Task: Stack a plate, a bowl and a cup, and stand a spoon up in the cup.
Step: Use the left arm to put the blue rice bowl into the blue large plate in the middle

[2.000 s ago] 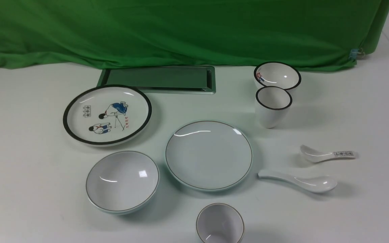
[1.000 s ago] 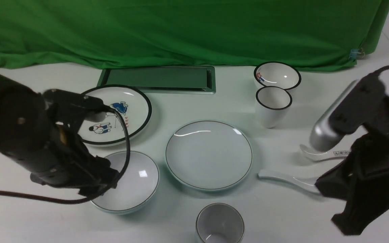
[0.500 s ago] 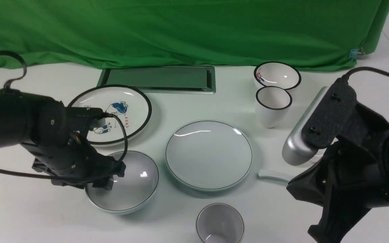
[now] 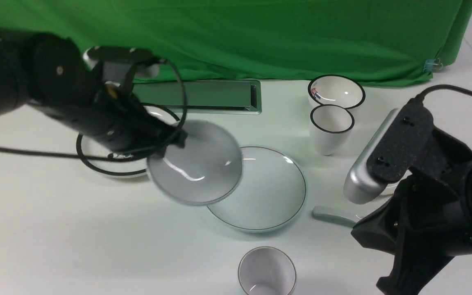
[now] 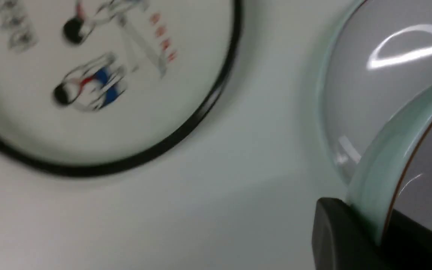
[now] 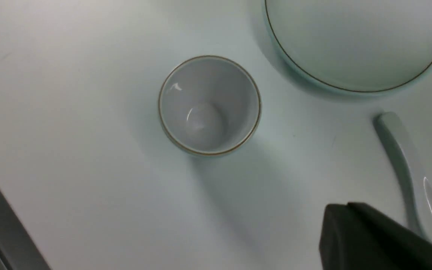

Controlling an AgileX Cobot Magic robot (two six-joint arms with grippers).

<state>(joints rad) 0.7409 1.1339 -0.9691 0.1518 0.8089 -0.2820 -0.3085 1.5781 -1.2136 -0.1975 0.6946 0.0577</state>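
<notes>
While nothing is stacked yet, the first step looks to be under way. The left fingers (image 5: 336, 232) are clamped on the rim of the bowl (image 4: 195, 164), one pad on the outside wall in the left wrist view. The bowl hangs tilted and blurred above the tabletop (image 4: 55, 229), overlapping the left edge of the plate (image 4: 273, 192) in the front view. Whether it touches the plate there cannot be told; it seems to be clear of it.

The plate lies flat and bare in the middle of the tabletop, with the cartoon plate (image 4: 96, 170) behind the left arm and apart from it. The cup (image 4: 266, 272) stands upright and empty near the front edge, well short of the plate. The spoon (image 4: 330, 215) lies on the tabletop just right of the plate, its bowl end hidden under the right arm. The right fingers (image 6: 369, 240) show only as a dark edge near the spoon's bowl in the right wrist view, and they are closed; nothing appears to be in them.

By this reckoning, the bowl has to be centred and set down, then the cup placed in it and the spoon stood in the cup.
</notes>
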